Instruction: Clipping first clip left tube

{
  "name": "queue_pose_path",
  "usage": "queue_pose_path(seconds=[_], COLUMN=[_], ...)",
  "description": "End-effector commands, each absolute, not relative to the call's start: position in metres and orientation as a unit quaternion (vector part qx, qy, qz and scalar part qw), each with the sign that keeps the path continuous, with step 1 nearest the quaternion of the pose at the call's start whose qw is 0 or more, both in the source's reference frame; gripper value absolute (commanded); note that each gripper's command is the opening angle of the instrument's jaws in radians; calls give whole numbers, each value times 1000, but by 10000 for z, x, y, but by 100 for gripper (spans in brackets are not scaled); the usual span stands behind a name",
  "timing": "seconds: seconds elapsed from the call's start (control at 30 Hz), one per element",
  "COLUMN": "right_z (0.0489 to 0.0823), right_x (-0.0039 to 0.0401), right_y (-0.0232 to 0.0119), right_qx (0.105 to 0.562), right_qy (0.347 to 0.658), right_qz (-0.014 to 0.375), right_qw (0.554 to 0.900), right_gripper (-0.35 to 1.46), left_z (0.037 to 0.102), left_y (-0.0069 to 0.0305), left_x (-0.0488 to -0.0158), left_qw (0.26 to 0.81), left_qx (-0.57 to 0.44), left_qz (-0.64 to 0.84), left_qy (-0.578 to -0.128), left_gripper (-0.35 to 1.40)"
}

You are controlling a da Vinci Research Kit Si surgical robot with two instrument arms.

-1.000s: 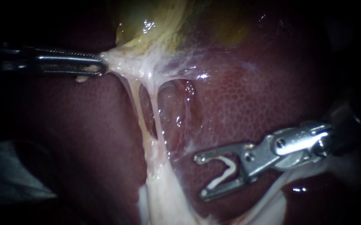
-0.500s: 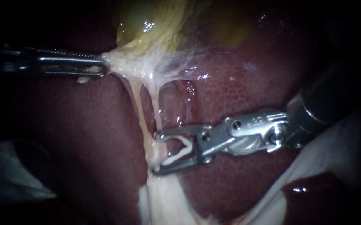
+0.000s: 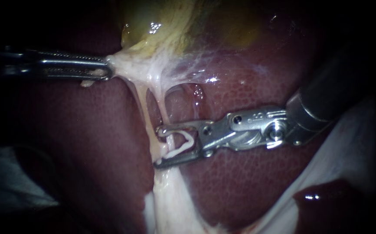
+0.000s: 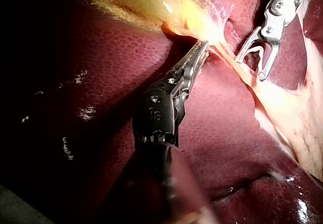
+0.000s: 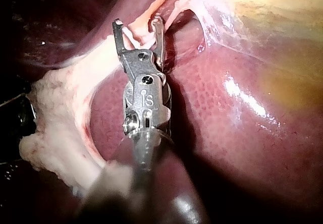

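Two pale tubes run down from the gallbladder (image 3: pixel 161 21): the left tube (image 3: pixel 141 104) and a second tube (image 3: pixel 162 108) beside it, joining lower down. My left instrument (image 3: pixel 106 69) is shut on the pale tissue at the gallbladder's neck and holds it stretched to the left. My right instrument (image 3: pixel 157 146) stands open with a white clip (image 3: pixel 183 145) seated between its jaws. The jaws straddle the tubes just above their junction. In the right wrist view a pale strand (image 5: pixel 135 32) lies between the open jaws of my right instrument (image 5: pixel 138 22). I cannot tell which tube is enclosed.
Dark red liver (image 3: pixel 248 86) lies behind and around the tubes. A broad white band of fatty tissue (image 3: pixel 348 143) crosses the lower right. In the left wrist view my left instrument (image 4: pixel 202 46) grips beside the clip-bearing right instrument (image 4: pixel 251 65).
My right instrument has travelled left and up from the lower right onto the tubes, its open jaws now around them. The left instrument has kept its grip and place.
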State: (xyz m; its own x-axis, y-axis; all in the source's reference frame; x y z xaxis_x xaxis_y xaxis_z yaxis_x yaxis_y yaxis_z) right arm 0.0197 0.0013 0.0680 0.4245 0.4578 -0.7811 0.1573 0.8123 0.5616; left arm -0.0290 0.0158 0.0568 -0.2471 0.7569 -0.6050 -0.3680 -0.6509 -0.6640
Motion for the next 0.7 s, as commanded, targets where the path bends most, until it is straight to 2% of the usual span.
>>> queue_pose_path(seconds=[0.03,0.4,0.7], right_z=[681,682,659], right_x=[200,225,232], right_y=[13,15,-2], right_qx=[295,317,336], right_qy=[530,575,588], right_qz=[92,89,71], right_qw=[790,749,732], right_gripper=[46,45,45], left_z=[568,567,568], left_y=[158,158,158], left_x=[-290,-290,-290], left_qw=[368,367,367], left_qx=[-491,-491,-491], left_qz=[764,764,764], left_qy=[-198,-199,-199], left_gripper=[-35,-35,-35])
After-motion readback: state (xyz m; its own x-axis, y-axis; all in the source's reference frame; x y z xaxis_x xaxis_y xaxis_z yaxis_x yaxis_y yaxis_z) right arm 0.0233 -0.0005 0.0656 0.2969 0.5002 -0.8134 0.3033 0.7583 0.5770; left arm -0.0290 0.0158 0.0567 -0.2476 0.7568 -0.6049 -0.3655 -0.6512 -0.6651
